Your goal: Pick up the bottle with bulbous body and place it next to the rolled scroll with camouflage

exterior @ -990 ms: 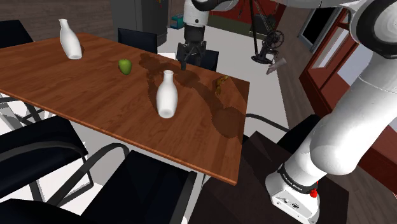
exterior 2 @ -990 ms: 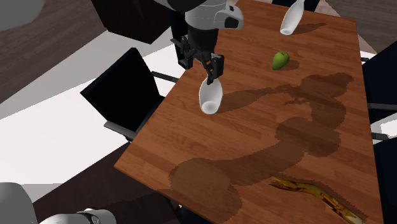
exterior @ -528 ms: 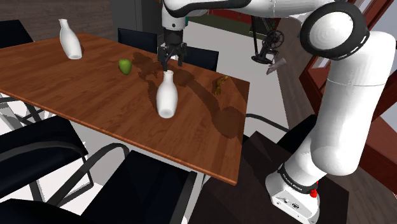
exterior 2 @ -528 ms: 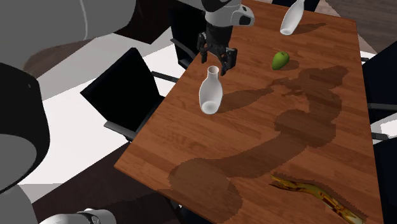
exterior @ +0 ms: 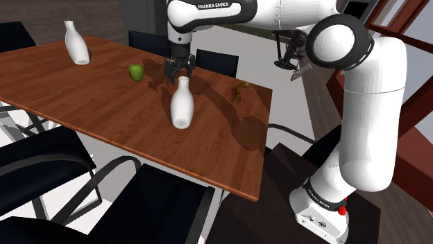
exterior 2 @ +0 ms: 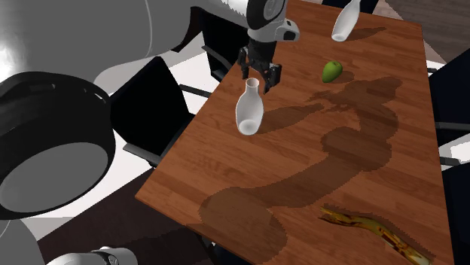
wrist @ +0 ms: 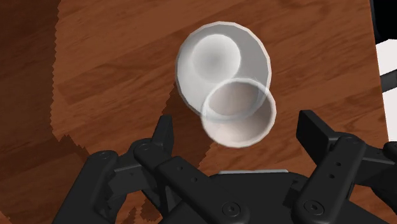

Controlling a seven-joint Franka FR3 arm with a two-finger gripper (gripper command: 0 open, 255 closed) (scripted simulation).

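Observation:
A white bottle with a round body and narrow neck [exterior: 182, 104] [exterior 2: 249, 113] stands upright on the wooden table [exterior: 83, 97] [exterior 2: 301, 173]. My black gripper [exterior: 178, 71] [exterior 2: 260, 75] hangs open just above its neck. In the wrist view I look down into the bottle's mouth [wrist: 238, 113], which lies between my spread fingers [wrist: 162, 137] without touching them; the gripper [wrist: 238, 127] holds nothing. The camouflage-patterned scroll [exterior: 241, 91] [exterior 2: 373, 229] lies near the table edge closest to the stand.
A second white bottle [exterior: 75, 43] [exterior 2: 345, 22] stands at the table's far end. A green fruit-like object [exterior: 137, 72] [exterior 2: 332, 71] lies between the two bottles. Black chairs [exterior: 41, 163] [exterior 2: 147, 105] surround the table.
The gripper has swung toward the shoulder view's left and come down over the near bottle's neck, staying open. The bottle, scroll and fruit have not moved.

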